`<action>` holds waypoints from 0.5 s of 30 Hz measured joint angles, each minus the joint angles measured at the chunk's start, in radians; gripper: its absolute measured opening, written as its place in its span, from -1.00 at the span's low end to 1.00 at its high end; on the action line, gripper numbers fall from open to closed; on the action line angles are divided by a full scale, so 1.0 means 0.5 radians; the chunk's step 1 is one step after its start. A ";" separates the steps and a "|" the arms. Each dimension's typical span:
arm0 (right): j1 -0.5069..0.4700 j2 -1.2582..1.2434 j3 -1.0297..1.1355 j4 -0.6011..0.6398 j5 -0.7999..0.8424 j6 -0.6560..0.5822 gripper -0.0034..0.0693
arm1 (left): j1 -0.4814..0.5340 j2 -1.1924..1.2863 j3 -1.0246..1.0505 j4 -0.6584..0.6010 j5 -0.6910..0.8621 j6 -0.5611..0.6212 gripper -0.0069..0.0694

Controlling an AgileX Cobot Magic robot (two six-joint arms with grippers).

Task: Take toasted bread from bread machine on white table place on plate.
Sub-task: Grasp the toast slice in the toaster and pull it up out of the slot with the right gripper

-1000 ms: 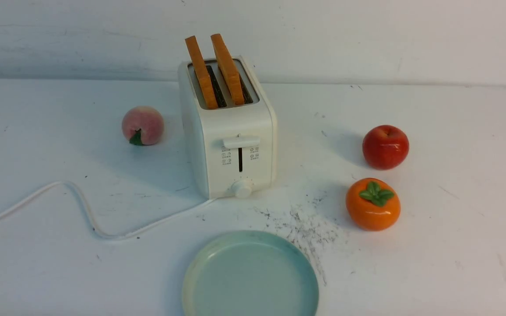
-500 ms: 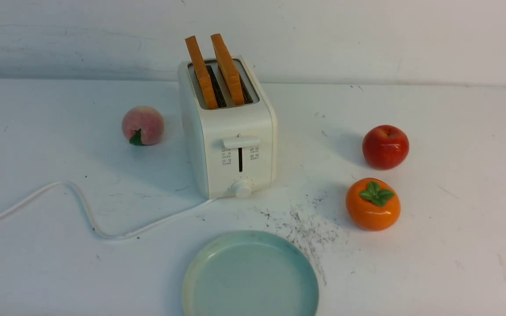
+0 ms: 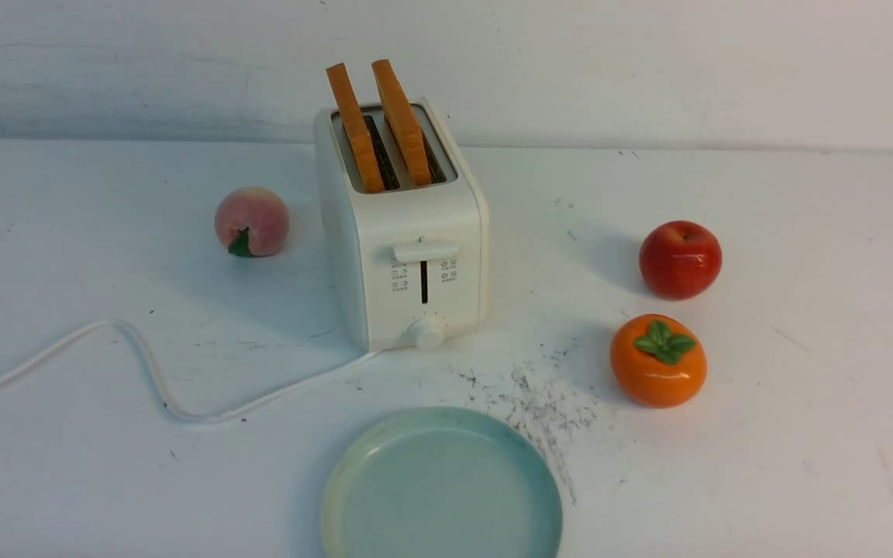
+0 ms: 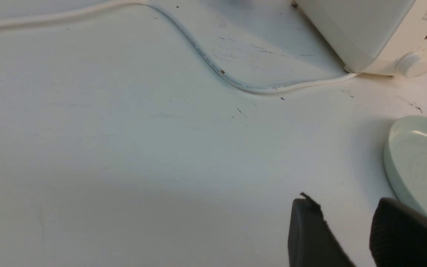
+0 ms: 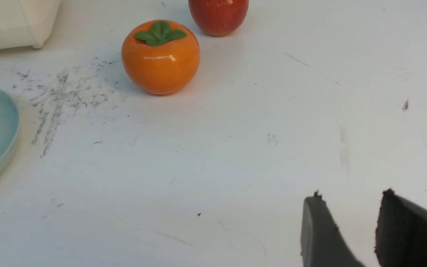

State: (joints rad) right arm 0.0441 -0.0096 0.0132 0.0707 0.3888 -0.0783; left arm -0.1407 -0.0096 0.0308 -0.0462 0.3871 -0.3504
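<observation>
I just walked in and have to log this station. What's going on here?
Nothing is being handled yet. Two slices of toasted bread stand in the slots of the bread machine on the white table, and the plate in front of it holds nothing. The left gripper and the right gripper hover low over bare tabletop on either side of the plate, jaws apart and gripping nothing.
</observation>
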 joint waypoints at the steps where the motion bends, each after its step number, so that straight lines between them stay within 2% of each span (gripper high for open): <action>1: 0.000 0.000 0.000 0.000 0.000 0.000 -0.25 | 0.000 0.000 0.000 -0.004 -0.020 -0.002 -0.19; 3: 0.000 0.000 0.000 0.000 0.000 0.000 -0.25 | 0.000 0.000 0.000 -0.108 -0.109 -0.063 -0.19; 5: 0.000 0.000 0.000 -0.002 0.000 0.000 -0.25 | 0.000 0.000 0.000 -0.314 -0.237 -0.192 -0.19; 6: 0.000 0.000 0.000 -0.004 0.000 0.000 -0.25 | 0.000 0.000 0.000 -0.460 -0.308 -0.287 -0.19; 9: 0.000 0.000 0.000 -0.052 0.000 -0.002 -0.25 | 0.000 0.000 0.000 -1.171 -0.566 -0.741 -0.19; 11: 0.000 0.000 0.000 -0.076 0.000 -0.004 -0.25 | 0.000 0.000 0.000 -1.465 -0.640 -0.840 -0.19; 15: 0.000 0.000 0.000 -0.097 0.000 -0.004 -0.25 | 0.000 0.000 0.000 -1.832 -0.710 -0.841 -0.19</action>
State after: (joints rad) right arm 0.0441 -0.0096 0.0132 0.0220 0.3888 -0.0801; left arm -0.1407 -0.0096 0.0308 -0.9621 0.0321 -0.7712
